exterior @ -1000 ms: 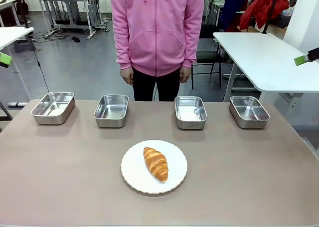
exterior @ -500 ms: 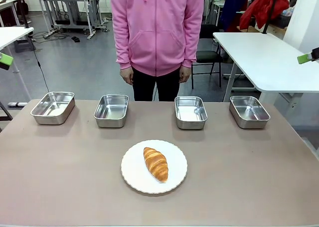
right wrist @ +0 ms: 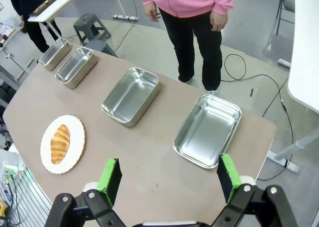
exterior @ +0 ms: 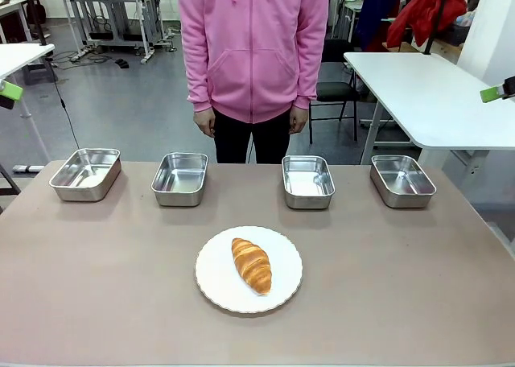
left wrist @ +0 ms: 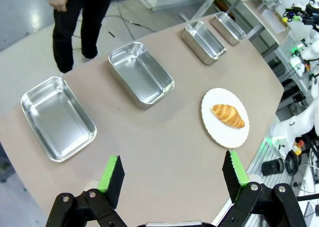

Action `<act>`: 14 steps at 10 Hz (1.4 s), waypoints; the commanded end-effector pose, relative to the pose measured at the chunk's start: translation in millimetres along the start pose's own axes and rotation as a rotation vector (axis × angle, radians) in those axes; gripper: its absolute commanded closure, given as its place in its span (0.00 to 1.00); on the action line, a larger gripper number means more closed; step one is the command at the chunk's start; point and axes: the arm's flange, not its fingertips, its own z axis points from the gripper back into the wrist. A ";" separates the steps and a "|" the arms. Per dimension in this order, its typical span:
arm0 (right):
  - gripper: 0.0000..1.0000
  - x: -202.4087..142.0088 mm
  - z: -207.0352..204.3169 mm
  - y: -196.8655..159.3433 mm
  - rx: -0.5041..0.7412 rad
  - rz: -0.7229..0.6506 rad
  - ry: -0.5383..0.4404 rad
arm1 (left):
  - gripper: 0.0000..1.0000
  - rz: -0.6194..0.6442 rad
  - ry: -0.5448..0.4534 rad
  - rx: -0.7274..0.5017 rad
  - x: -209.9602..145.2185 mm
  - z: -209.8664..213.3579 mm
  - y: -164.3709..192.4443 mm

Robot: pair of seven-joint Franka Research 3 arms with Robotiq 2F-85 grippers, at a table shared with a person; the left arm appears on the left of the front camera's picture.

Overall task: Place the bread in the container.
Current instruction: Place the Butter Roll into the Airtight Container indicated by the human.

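While a person (exterior: 254, 53) in pink stands at the far side, the bread (exterior: 252, 265) lies on a plate (exterior: 213, 280) at near centre, well apart from four trays (exterior: 179, 199) lined up beyond. Left wrist view: the left gripper (left wrist: 173, 176) hangs above the table (left wrist: 164, 137), jaws spread wide, empty. Right wrist view: the right gripper (right wrist: 168, 177) hangs likewise spread, holding nothing.

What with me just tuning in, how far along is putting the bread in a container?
Done: nothing yet. The croissant lies on the white plate, and all four steel trays sit empty. In hand: nothing; the left end effector and right end effector hang open above the table, apart from the croissant. Left: grasp it, carry it to a tray, release; which tray cannot be told.
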 end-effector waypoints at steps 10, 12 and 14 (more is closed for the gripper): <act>0.00 0.0 0.0 0.0 0.000 0.000 0.000 | 0.00 0.000 0.000 0.000 0.0 0.0 0.0; 0.00 0.0 0.0 0.0 0.000 0.000 0.000 | 0.00 0.000 0.000 0.000 0.0 0.0 0.0; 0.00 0.0 0.0 0.0 0.000 0.000 0.000 | 0.00 0.000 0.000 0.000 0.0 0.0 0.0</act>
